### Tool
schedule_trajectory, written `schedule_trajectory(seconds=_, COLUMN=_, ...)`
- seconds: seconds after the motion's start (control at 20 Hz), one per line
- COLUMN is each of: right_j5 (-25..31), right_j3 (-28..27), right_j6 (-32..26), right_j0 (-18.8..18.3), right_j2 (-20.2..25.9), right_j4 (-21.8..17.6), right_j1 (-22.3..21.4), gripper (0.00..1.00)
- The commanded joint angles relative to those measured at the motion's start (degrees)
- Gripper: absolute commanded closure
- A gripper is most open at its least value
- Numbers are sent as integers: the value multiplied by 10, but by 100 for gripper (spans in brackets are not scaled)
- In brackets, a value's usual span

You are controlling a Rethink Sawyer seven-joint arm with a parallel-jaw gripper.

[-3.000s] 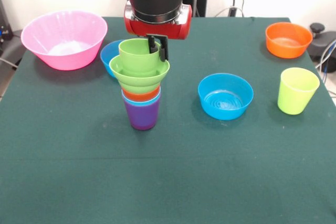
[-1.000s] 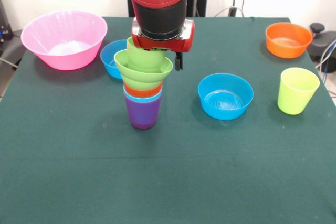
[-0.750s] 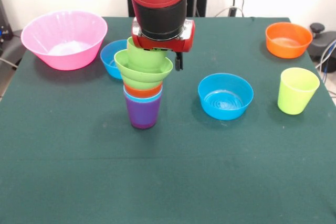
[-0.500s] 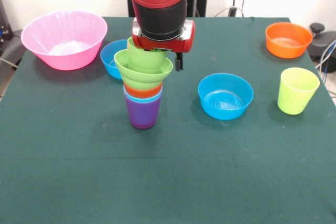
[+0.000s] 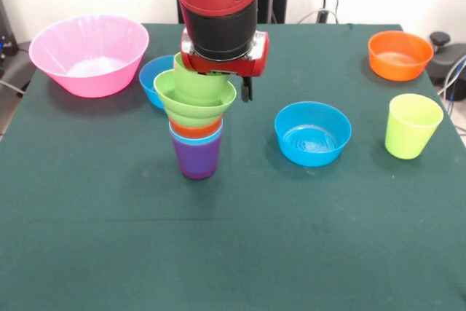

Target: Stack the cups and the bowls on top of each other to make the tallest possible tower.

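Front view: the green table fills the picture, and the red and black arm descends from the top edge directly over the tower. The pink bowl sits at the far left corner. The tower stands left of centre: a purple cup at the base, then a light blue rim and an orange rim, then a ridged green bowl, with a green cup nested on top. The gripper sits low over the green cup; one dark finger shows just right of the bowl's rim, the other is hidden, so the opening and any hold cannot be told. One blue bowl lies right of the tower, well apart; a second blue bowl lies behind the tower, partly hidden. The orange bowl is at the far right, and the yellow-green cup stands upright nearer the camera.
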Motion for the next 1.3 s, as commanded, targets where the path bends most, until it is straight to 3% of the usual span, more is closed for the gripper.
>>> schedule_trajectory(seconds=0.05, right_j5=78, right_j3=-5, right_j6=-91, right_j0=-12, right_j2=45, right_j4=-28, right_j1=6, gripper=0)
schedule_trajectory(seconds=0.5, right_j5=93, right_j3=15, right_j6=-83, right_j0=-11, right_j2=47, right_j4=-24, right_j1=-15, gripper=0)
schedule_trajectory(seconds=0.8, right_j5=91, right_j3=65, right_j6=-87, right_j0=-14, right_j2=43, right_j4=-21, right_j1=-65, gripper=0)
schedule_trajectory(seconds=1.3, right_j5=77, right_j3=51, right_j6=-82, right_j0=-15, right_j2=50, right_j4=-30, right_j1=-49, gripper=0)
